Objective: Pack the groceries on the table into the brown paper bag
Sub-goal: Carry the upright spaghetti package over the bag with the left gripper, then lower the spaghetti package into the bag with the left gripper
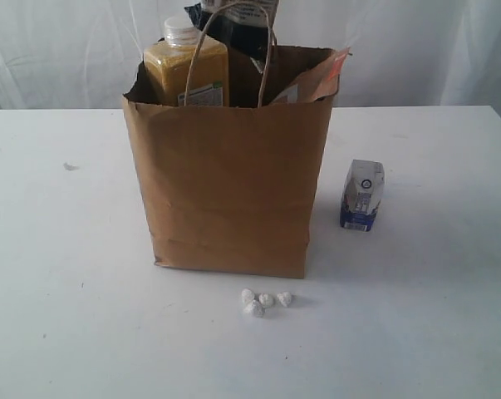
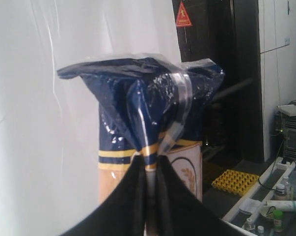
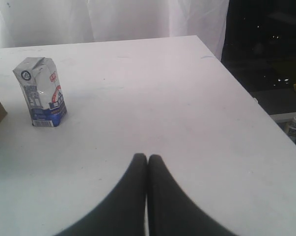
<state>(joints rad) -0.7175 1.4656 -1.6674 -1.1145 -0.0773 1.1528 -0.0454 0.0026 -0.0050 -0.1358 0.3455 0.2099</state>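
The brown paper bag (image 1: 229, 179) stands upright mid-table. Inside it, at the left, rises the yellow-grain bottle (image 1: 186, 71) with its white cap. The brown-red pouch (image 1: 321, 79) leans at the bag's right rim. A long noodle packet (image 1: 238, 21), dark blue with yellow stripes, sticks up above the bag; my left gripper (image 2: 150, 158) is opening around the noodle packet (image 2: 143, 118) near its sealed end. The small blue-white carton (image 1: 362, 194) stands right of the bag. Tiny white lumps (image 1: 265, 302) lie in front of the bag. My right gripper (image 3: 147, 158) is shut and empty over the table, apart from the carton (image 3: 40, 91). Jar and can are hidden.
The white table (image 1: 67, 274) spreads wide on both sides of the bag. Its right edge (image 3: 246, 93) drops off beside my right gripper. A white curtain (image 1: 51, 50) hangs behind. A yellow crate (image 2: 236, 182) and bottles sit off the table.
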